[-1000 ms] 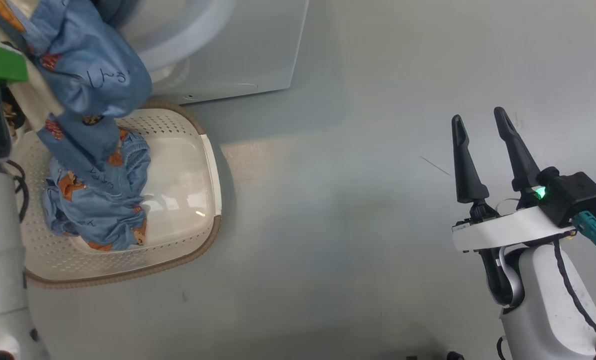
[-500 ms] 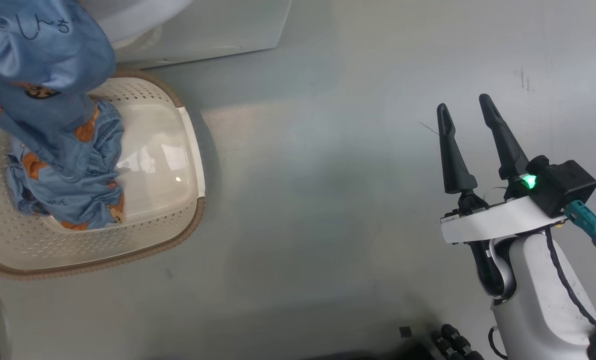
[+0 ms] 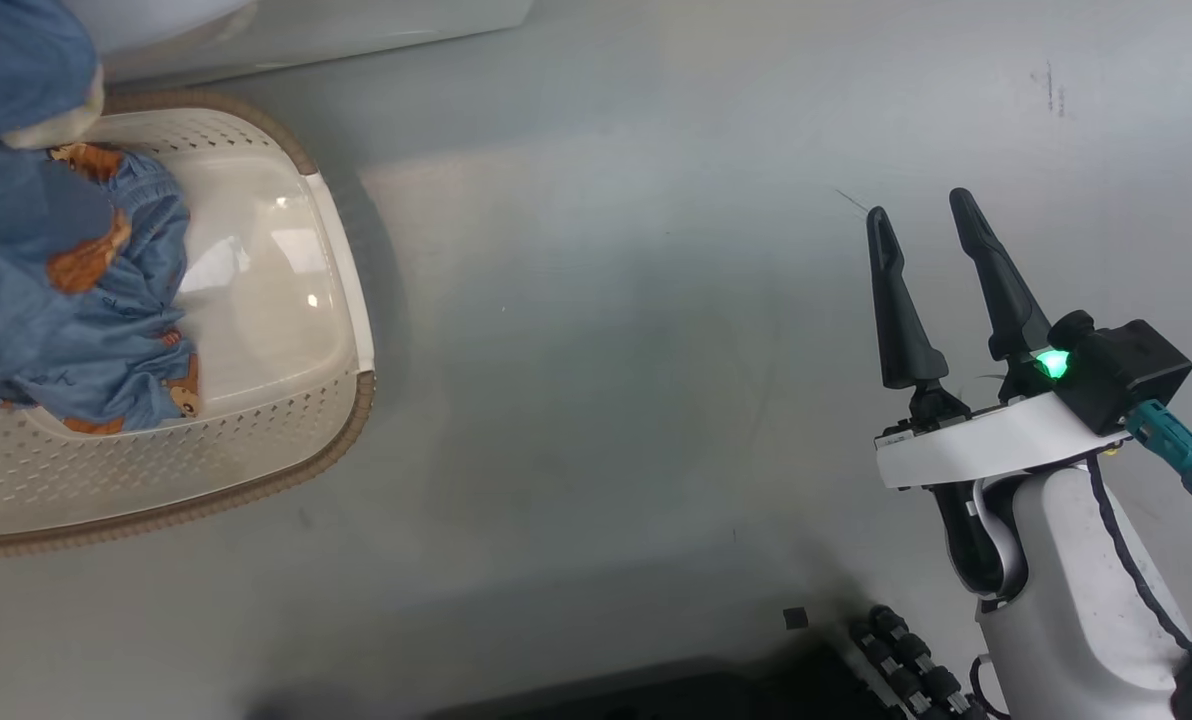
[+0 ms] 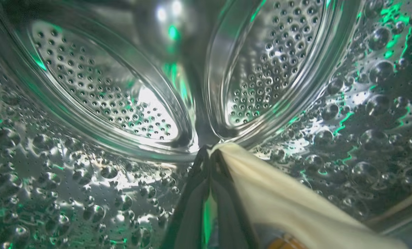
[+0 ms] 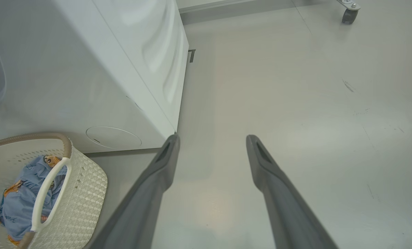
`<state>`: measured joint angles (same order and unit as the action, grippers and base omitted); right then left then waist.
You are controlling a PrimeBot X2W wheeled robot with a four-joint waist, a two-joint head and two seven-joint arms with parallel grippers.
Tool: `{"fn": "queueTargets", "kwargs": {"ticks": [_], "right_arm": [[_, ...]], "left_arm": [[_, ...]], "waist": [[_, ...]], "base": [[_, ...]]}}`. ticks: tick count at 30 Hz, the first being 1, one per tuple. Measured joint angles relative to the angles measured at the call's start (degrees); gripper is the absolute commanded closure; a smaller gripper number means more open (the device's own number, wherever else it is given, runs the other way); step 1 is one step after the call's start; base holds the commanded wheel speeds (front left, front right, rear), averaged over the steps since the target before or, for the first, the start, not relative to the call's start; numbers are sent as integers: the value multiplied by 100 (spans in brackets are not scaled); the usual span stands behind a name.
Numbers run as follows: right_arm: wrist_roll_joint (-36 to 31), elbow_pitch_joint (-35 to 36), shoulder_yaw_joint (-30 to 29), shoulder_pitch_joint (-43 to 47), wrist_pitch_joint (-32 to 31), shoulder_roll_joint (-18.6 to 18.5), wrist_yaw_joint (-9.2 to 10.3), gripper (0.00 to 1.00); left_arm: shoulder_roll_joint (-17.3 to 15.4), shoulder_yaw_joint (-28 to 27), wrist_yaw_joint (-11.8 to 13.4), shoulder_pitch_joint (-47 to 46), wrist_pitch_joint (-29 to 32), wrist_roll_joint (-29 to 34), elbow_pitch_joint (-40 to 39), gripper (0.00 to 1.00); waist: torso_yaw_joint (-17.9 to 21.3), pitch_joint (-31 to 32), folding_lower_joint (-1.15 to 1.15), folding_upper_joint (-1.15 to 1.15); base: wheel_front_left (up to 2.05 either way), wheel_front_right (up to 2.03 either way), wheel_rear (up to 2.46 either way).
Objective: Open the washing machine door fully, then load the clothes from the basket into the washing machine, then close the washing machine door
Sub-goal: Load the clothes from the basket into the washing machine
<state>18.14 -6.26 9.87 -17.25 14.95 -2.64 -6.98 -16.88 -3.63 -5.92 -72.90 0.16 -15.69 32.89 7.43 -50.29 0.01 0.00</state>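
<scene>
In the basket [image 3: 256, 440] lie light blue printed clothes [image 3: 66, 330].

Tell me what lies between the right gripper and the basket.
Bare grey floor. In the head view, nothing lies on the stretch from the open right gripper across to the basket.

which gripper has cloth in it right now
The left gripper: it is shut on a cream-white piece of the clothes, inside the washing machine's steel drum. The right gripper stands open and empty over the floor.
</scene>
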Motion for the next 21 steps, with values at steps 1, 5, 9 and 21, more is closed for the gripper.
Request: {"fn": "queueTargets", "kwargs": {"ticks": [1, 5, 9, 21], "right_arm": [[35, 2, 18, -1, 0, -1, 0, 0], [51, 4, 51, -20, 0, 0, 0, 0], [70, 4, 52, -85, 0, -1, 0, 0], [109, -3, 47, -127, 0, 0, -1, 0]], "left_arm": [[-77, 9, 1, -173, -277, 132, -79, 100], [-203, 115, 12, -448, -918, 464, -327, 100], [-233, 204, 12, -554, -1403, 608, -380, 100], [-172, 178, 109, -773, -1534, 725, -180, 100]], "waist": [[18, -76, 0, 0], [56, -206, 0, 0], [86, -268, 0, 0], [121, -270, 0, 0]], "base": [[0, 0, 0], [0, 0, 0], [0, 0, 0], [0, 0, 0]]}}
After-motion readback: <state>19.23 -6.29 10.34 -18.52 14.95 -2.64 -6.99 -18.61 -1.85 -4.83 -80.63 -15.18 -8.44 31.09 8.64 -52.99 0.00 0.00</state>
